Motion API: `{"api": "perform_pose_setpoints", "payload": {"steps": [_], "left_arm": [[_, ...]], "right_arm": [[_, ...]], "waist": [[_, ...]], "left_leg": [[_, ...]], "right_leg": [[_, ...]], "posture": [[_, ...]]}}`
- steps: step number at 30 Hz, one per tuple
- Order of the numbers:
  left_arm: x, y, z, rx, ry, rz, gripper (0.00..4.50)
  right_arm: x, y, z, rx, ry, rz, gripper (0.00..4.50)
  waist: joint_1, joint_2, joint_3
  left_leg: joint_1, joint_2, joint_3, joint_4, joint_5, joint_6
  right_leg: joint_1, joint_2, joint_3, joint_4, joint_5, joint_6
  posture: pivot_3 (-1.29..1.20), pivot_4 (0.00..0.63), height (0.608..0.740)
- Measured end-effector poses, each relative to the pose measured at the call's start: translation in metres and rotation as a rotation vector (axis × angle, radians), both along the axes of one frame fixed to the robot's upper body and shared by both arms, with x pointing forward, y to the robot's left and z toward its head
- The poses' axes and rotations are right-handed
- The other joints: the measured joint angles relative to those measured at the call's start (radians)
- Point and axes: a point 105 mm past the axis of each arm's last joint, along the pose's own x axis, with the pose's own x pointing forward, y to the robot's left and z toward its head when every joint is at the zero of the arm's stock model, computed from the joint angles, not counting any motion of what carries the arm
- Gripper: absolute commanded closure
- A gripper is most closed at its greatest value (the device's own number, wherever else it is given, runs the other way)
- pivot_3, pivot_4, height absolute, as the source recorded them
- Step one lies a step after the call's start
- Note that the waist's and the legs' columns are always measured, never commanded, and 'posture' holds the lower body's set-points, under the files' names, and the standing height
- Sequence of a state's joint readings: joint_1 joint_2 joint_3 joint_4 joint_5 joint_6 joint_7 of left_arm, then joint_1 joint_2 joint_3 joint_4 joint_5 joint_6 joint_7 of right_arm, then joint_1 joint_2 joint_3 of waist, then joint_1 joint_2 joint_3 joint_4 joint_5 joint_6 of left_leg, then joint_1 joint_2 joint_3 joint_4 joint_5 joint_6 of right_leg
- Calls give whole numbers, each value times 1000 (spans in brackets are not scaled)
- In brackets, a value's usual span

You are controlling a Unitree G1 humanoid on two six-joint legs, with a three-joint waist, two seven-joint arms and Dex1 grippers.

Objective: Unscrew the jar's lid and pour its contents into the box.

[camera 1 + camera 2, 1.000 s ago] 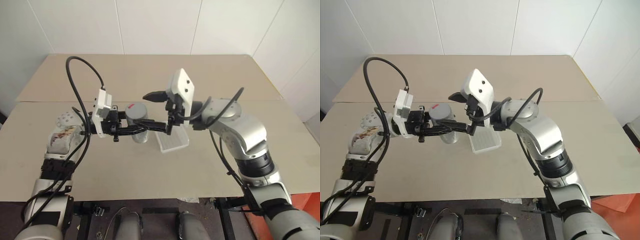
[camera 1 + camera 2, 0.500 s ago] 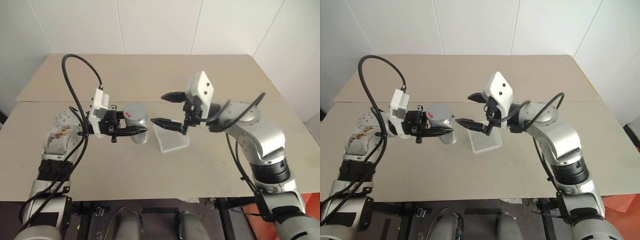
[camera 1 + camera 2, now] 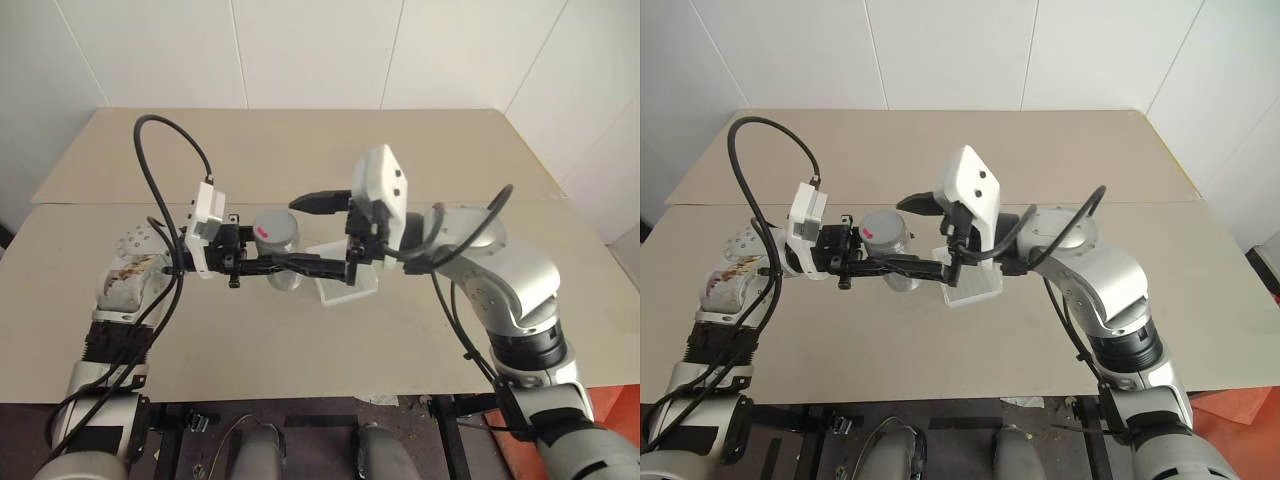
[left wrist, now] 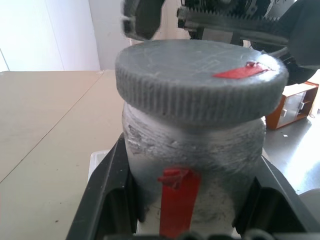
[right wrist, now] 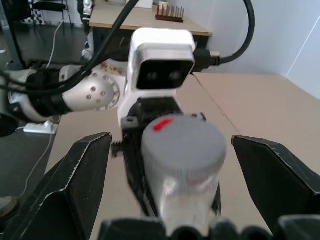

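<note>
One jar (image 3: 277, 250) w/ lid (image 3: 275, 227) in clamped left fingers (image 3: 285, 264); right fingers (image 3: 322, 202) wide apart; one box (image 3: 350, 285).

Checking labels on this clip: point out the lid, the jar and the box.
lid (image 4: 200, 75), left wrist view, on its grey top.
jar (image 4: 210, 155), left wrist view, on its clear side wall.
box (image 3: 975, 288), right eye view, on its translucent floor.

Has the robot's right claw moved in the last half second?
Yes. The right gripper swung back toward the jar, its open fingers straddling the lid.
</note>
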State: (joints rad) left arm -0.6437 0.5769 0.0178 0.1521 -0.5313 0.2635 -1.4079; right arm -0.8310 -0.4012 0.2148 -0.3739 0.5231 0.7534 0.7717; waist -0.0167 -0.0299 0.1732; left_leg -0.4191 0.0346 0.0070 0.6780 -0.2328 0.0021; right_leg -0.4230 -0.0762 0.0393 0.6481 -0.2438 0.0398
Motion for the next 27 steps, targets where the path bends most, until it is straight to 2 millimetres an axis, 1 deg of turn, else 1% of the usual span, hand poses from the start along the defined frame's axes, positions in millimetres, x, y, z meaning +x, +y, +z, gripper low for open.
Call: {"api": "perform_pose_setpoints", "payload": {"steps": [2, 7, 14, 17, 20, 21, 27], "left_arm": [[0, -2, 1, -2, -6, -5, 2568], [0, -2, 1, -3, -5, -8, 2568], [0, -3, 1, -4, -5, -9, 2568], [0, -3, 1, -5, -5, -9, 2568], [-1, -3, 1, -3, -5, -15, 2568], [-1, -3, 1, -3, -6, -15, 2568], [-1, -2, 0, -2, -4, -14, 2568]], "right_arm": [[3, 5, 0, 1, 12, -11, 32], [7, 9, 1, -1, 16, -20, 32], [5, 16, -1, -9, 21, -2, 32], [6, 17, -1, -12, 25, 4, 569], [7, 17, -1, -13, 28, -1, 1551], [7, 17, -1, -12, 29, -1, 1750], [9, 17, -1, -15, 35, -2, 1751]], "waist": [[0, 0, 0], [1, 0, 0], [0, 0, 0], [0, 0, 0], [0, 0, 0], [0, 0, 0], [0, 0, 0]], "left_leg": [[0, 0, 0, 0, 0, 0], [0, 0, 0, 0, 0, 0], [0, 0, 0, 0, 0, 0], [0, 0, 0, 0, 0, 0], [0, 0, 0, 0, 0, 0], [0, 0, 0, 0, 0, 0], [0, 0, 0, 0, 0, 0]], "right_leg": [[0, 0, 0, 0, 0, 0], [0, 0, 0, 0, 0, 0], [0, 0, 0, 0, 0, 0], [0, 0, 0, 0, 0, 0], [0, 0, 0, 0, 0, 0], [0, 0, 0, 0, 0, 0], [0, 0, 0, 0, 0, 0]], "posture": [[0, 150, 740], [0, 150, 740], [0, 150, 740], [0, 150, 740], [0, 150, 740], [0, 150, 740], [0, 150, 740]]}}
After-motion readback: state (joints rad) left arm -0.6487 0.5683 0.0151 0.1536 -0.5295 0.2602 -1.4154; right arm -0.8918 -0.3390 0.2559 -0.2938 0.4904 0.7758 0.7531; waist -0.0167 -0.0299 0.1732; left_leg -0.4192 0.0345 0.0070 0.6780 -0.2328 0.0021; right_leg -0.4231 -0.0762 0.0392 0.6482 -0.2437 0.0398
